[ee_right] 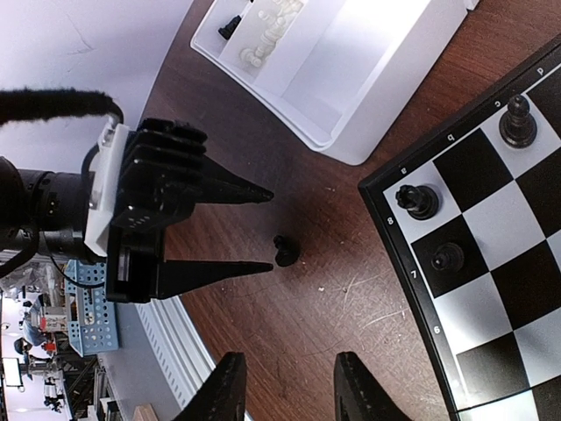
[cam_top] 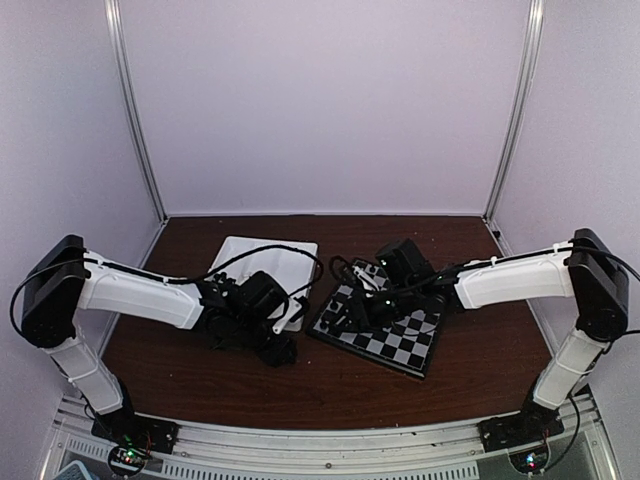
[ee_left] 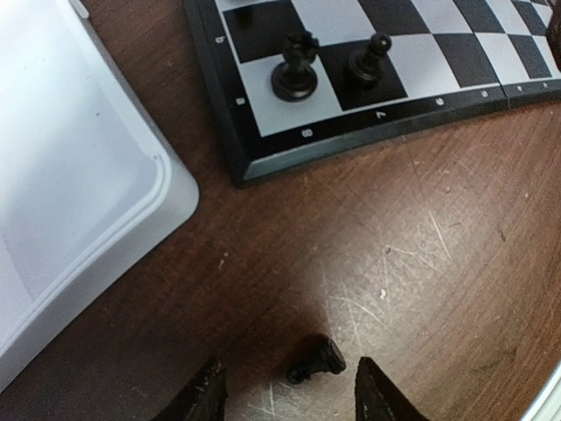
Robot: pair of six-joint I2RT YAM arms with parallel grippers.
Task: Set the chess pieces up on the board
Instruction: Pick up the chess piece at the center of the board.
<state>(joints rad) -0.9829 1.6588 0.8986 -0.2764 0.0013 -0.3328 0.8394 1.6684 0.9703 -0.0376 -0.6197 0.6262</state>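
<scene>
Sideways, black piece (ee_left: 317, 360) between left fingers (ee_left: 207, 396).

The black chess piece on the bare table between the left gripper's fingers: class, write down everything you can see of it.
The black chess piece is small, glossy and plastic-looking, with a round base and a narrower head; its type is unclear. It seems to lie tipped on its side on the scratched brown table, off the board, near its corner. The left gripper is open around it, one finger on each side, neither touching it.
</scene>
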